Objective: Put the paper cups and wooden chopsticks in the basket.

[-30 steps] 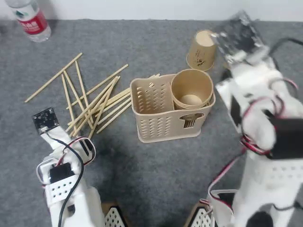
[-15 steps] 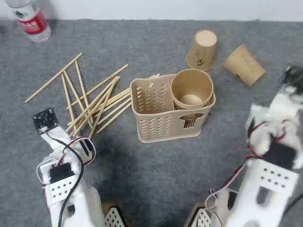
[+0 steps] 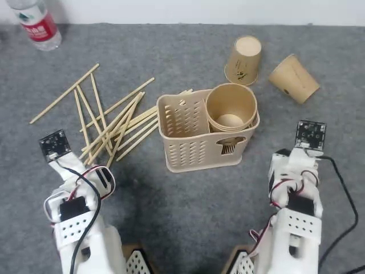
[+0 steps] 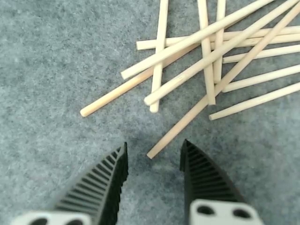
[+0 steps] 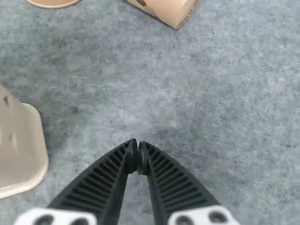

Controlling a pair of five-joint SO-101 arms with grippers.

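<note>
Grey carpet [image 3: 188, 222], white wall [image 3: 199, 10], basket [image 3: 194, 153] central

No legible print, even on the red bottle label [image 3: 41, 27].

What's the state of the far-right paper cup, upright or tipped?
Tipped: the paper cup lies on its side on the carpet.

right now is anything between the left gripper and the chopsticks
Nothing visible. The left gripper is open over the grey mat, and the nearest end of the chopsticks lies right at the gap between its jaws.
</note>
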